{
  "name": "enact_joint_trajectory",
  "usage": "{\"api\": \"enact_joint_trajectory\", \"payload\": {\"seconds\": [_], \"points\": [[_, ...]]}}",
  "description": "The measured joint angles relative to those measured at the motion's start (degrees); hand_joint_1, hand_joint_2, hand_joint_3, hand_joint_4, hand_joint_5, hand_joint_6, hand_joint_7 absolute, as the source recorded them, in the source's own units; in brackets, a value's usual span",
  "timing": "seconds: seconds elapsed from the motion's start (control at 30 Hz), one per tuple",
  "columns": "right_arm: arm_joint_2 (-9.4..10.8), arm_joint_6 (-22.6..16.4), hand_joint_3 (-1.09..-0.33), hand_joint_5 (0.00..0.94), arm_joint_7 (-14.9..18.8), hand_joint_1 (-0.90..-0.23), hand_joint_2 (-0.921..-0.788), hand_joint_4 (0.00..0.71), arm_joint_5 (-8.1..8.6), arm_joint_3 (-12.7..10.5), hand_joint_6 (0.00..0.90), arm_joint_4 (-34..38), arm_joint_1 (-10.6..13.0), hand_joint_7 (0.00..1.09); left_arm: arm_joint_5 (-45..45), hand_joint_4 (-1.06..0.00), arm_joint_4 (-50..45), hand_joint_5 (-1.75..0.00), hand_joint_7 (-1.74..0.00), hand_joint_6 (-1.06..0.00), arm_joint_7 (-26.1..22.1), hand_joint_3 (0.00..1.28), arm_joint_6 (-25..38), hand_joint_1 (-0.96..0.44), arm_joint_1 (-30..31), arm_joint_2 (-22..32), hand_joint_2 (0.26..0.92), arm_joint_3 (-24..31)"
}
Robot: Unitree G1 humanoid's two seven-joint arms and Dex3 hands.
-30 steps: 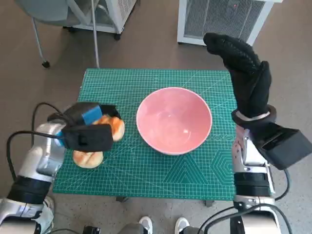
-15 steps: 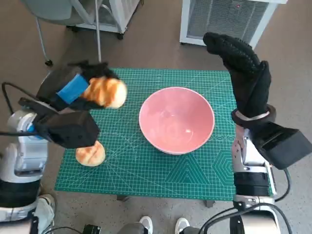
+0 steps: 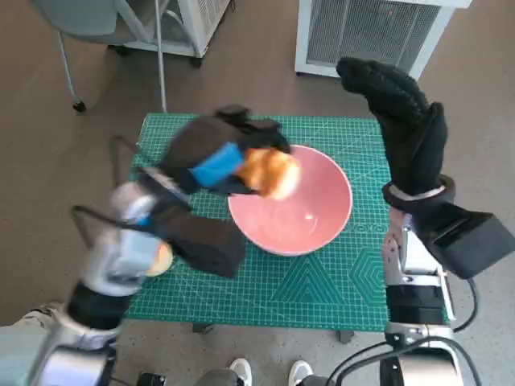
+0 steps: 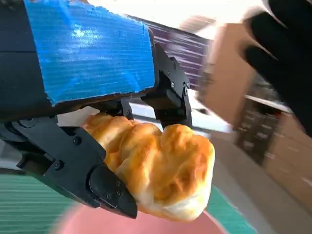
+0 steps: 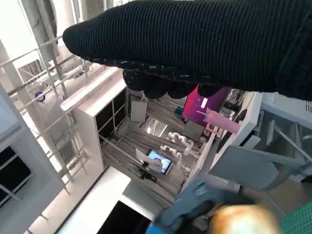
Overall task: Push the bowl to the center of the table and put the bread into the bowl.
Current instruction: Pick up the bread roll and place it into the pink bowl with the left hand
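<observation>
1. Carrying the bread roll [image 3: 269, 171] over the left rim of the pink bowl [image 3: 310, 221], the left robot hand [image 3: 221, 153] has it clamped between its black fingers [image 4: 105, 187], which the left wrist view shows wrapped around the golden crust.
2. My guess is the roll is held high so it clears the rim before being let go; it has not yet dropped in.
3. Sitting roughly mid-desk, the bowl looks already placed, so the push seems done.
4. Raised beyond the bowl's right side, the gloved right robot hand [image 3: 402, 121] grasps nothing, fingers extended, apparently just staying clear.
5. A second roll [image 3: 161, 259] lies on the green cutting mat [image 3: 322, 289], partly hidden by the left forearm.
6. Around the desk: brown floor, a white slatted unit [image 3: 370, 32], a chair leg [image 3: 68, 68], and shoe tips [image 3: 269, 371] at the near edge.
</observation>
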Motion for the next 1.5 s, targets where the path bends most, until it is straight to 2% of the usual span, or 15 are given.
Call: {"api": "enact_joint_trajectory", "payload": {"seconds": [0.23,0.47,0.53,0.57,0.6,0.63,0.67,0.77,0.87,0.97,1.13,1.5], "points": [[0.02,0.05,-0.803,0.005,0.15,-0.803,-0.921,0.263,0.23,0.02,-0.001,-0.29,0.01,0.73,2.70,-0.70,12.17,-1.15,-1.21,-0.59,0.49,0.08,-2.64,0.00,-2.86,-4.07,0.920,-5.20],[0.02,0.20,-0.804,0.005,0.14,-0.802,-0.921,0.263,0.30,0.04,-0.001,-0.89,0.37,0.73,3.09,-0.69,16.91,-1.17,-1.22,-0.58,0.48,0.09,-2.11,0.00,-3.72,-5.52,0.920,-6.02],[0.02,0.23,-0.805,0.005,0.14,-0.800,-0.921,0.262,0.30,0.04,-0.001,-1.23,0.55,0.73,3.05,-0.65,17.33,-1.22,-1.27,-0.51,0.38,0.14,-1.78,0.00,-3.76,-5.59,0.921,-5.99],[0.02,0.24,-0.805,0.005,0.13,-0.797,-0.921,0.262,0.30,0.04,-0.001,-1.40,0.64,0.73,3.02,-0.61,17.39,-1.27,-1.19,-0.46,0.25,0.16,-1.57,0.07,-3.76,-5.59,0.921,-5.97],[0.02,0.24,-0.806,0.005,0.11,-0.792,-0.921,0.263,0.26,0.04,-0.001,-1.55,0.74,0.73,2.91,-0.54,17.39,-1.36,-0.97,-0.41,-0.19,0.21,-1.29,0.20,-3.76,-5.59,0.921,-5.91],[0.02,0.24,-0.807,0.005,0.09,-0.788,-0.921,0.263,0.20,0.04,-0.001,-1.65,0.81,0.73,2.72,-0.47,17.38,-1.21,-0.89,-0.37,-0.86,0.20,-0.93,0.13,-3.75,-5.56,0.893,-5.82],[0.02,0.24,-0.809,0.005,0.05,-0.784,-0.921,0.262,0.15,0.04,-0.001,-1.72,0.84,0.73,2.48,-0.44,17.37,-0.89,-0.72,-0.34,-1.50,0.17,-0.67,0.02,-3.76,-5.54,0.867,-5.72],[0.01,0.24,-0.813,0.004,-0.17,-0.764,-0.921,0.261,0.10,0.03,-0.001,-2.01,0.88,0.73,1.36,-0.26,16.89,-0.30,-0.35,-0.26,-4.73,0.07,0.74,-0.21,-3.73,-5.29,0.849,-5.37],[0.01,0.24,-0.823,0.004,-0.35,-0.750,-0.921,0.261,0.10,0.03,-0.001,-2.24,0.88,0.73,-0.19,-0.15,14.84,-0.10,-0.20,-0.21,-8.91,0.04,2.84,-0.34,-3.37,-4.47,0.848,-4.83],[0.00,0.24,-0.844,0.004,-0.52,-0.740,-0.921,0.261,0.09,0.02,-0.001,-2.35,0.89,0.71,-1.12,-0.10,12.27,-0.03,-0.14,-0.18,-11.81,0.02,4.30,-0.42,-2.93,-3.28,0.852,-4.06],[0.01,0.20,-0.864,0.005,-0.92,-0.733,-0.921,0.262,-0.05,0.05,-0.001,-2.49,0.90,0.70,-2.71,-0.07,6.31,-0.01,-0.11,-0.17,-15.99,0.01,7.45,-0.46,-1.87,-0.97,0.855,-2.08],[0.16,0.05,-0.867,0.005,-1.14,-0.746,-0.921,0.261,-0.04,0.28,-0.001,-2.63,0.96,0.70,-8.62,-0.07,-15.35,0.00,-0.11,-0.22,-21.06,0.00,10.36,-0.39,7.47,6.35,0.835,6.99]]}}
